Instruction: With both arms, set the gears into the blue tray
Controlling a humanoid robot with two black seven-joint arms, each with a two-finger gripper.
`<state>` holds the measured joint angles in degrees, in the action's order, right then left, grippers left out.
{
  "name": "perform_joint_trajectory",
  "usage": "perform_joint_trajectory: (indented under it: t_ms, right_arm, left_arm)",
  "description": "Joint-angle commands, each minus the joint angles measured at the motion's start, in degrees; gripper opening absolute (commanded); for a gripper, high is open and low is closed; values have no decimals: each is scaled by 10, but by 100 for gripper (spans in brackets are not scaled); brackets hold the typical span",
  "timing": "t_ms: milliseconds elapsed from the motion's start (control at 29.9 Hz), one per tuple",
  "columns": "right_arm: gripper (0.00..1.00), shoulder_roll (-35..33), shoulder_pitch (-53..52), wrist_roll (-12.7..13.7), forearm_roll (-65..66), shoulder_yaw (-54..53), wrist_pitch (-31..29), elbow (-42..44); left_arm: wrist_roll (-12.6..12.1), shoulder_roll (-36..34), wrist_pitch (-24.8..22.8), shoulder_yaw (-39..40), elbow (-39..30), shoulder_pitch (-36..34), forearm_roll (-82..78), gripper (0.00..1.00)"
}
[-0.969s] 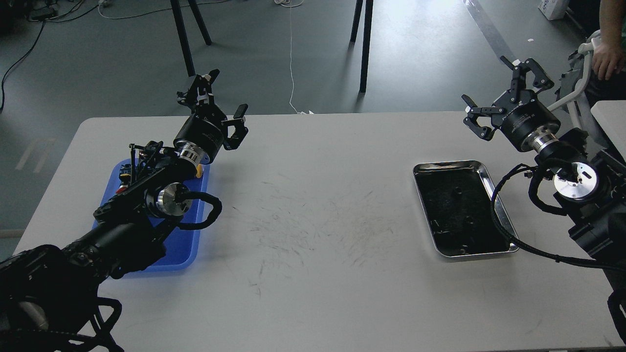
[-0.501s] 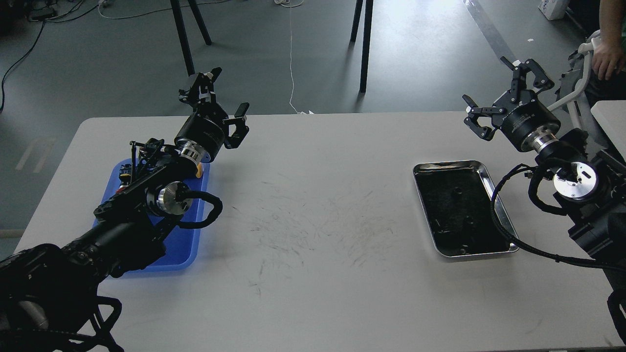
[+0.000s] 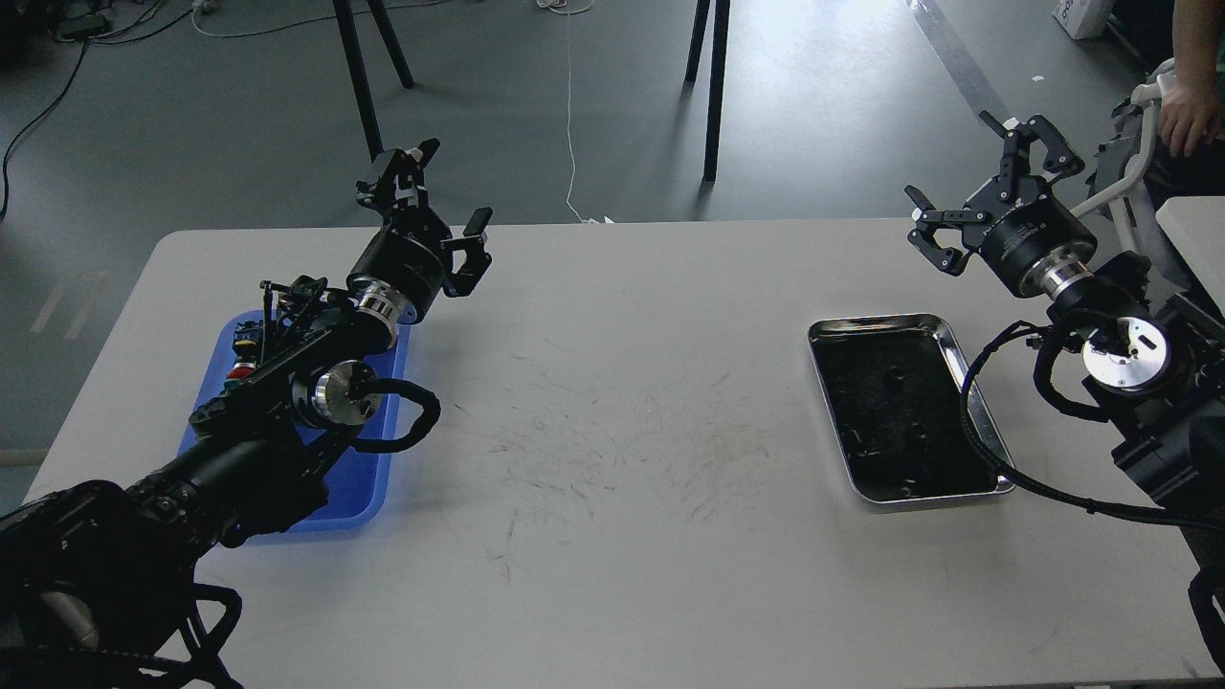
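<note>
The blue tray (image 3: pixel 378 459) lies flat at the table's left, mostly covered by my left arm. Beyond the tray's far right corner, my left gripper (image 3: pixel 442 196) hangs above the table's back edge, open, with nothing between its fingers. A few tiny black gears (image 3: pixel 896 375) lie on the dark bottom of the steel tray (image 3: pixel 978 413) at the right. My right gripper (image 3: pixel 976 177) is raised past that tray's far right corner, open and empty. Some red and dark parts inside the blue tray show beside the left arm.
The white table (image 3: pixel 622 574) has grey scuff marks across its middle. Black stand legs (image 3: pixel 713 86) rise from the floor behind the table. A person's hand (image 3: pixel 1187 115) rests at the upper right, near a second table corner.
</note>
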<state>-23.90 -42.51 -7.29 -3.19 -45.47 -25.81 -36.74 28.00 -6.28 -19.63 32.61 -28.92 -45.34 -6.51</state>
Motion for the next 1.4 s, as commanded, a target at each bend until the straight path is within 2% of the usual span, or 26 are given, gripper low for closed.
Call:
perform_joint_trajectory:
  t_ms: [0,1371]
  right_arm:
    - [99,-1,0,1,0,1,1,1]
    - [99,-12,1,-2,3,26,8,-14]
  left_arm:
    - [0,0,0,0,0,1,0,98]
    - [0,7,-3,0,0,3,0,98]
